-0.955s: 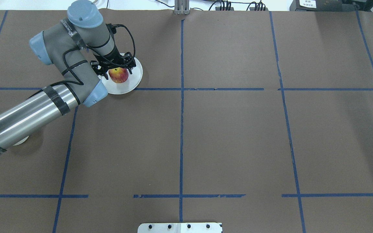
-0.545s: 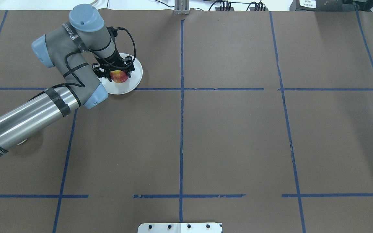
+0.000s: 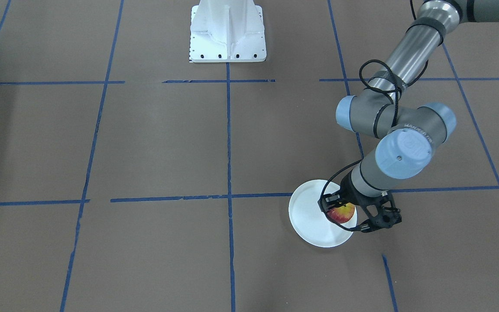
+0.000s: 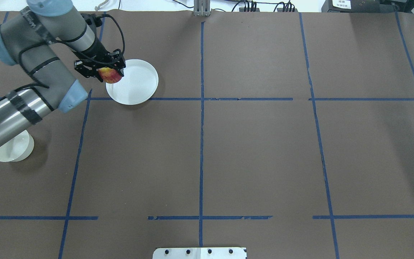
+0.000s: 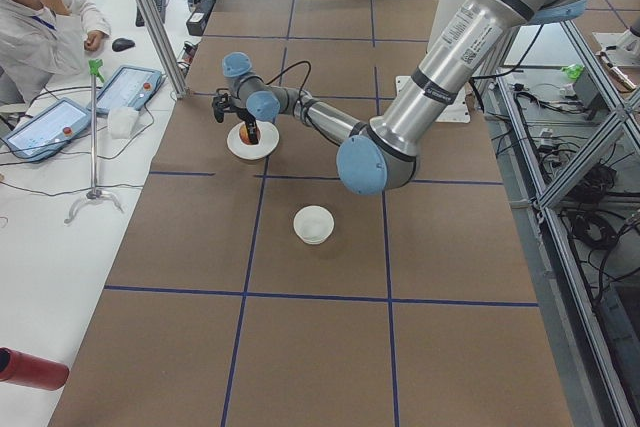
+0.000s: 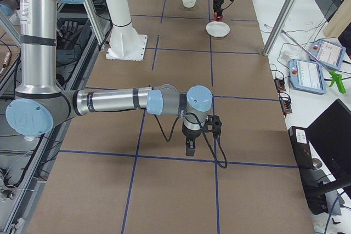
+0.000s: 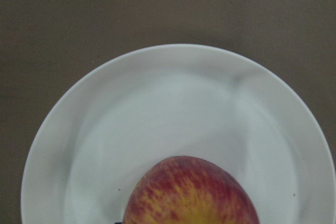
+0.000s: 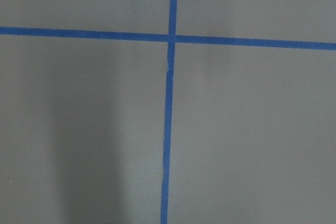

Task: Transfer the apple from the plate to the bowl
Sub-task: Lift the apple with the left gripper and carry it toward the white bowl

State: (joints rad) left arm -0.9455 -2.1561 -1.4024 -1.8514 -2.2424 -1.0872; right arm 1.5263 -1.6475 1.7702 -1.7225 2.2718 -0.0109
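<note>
brown table (image 4: 264,151) | blue tape grid (image 4: 201,144) | white pedestal (image 3: 228,30) | operator in white (image 5: 40,22) beside tablets (image 5: 125,88) | red cylinder (image 5: 30,369)

The bench (image 4: 250,151) is viewed from above and behind the robot by the overhead camera, angled forward and down. From across the bench, the front-facing view is aimed steeply down toward the robot's base (image 3: 228,34). Two side views are taken from the bench's ends, each looking along its length. The plate (image 4: 138,84) is shared by all four. It is seen close up, from directly above, by the left wrist camera, with the apple (image 7: 191,192) at the lower edge. Bench surface and crossing tape lines (image 8: 168,129) are shown at close range by the right wrist camera.
</note>
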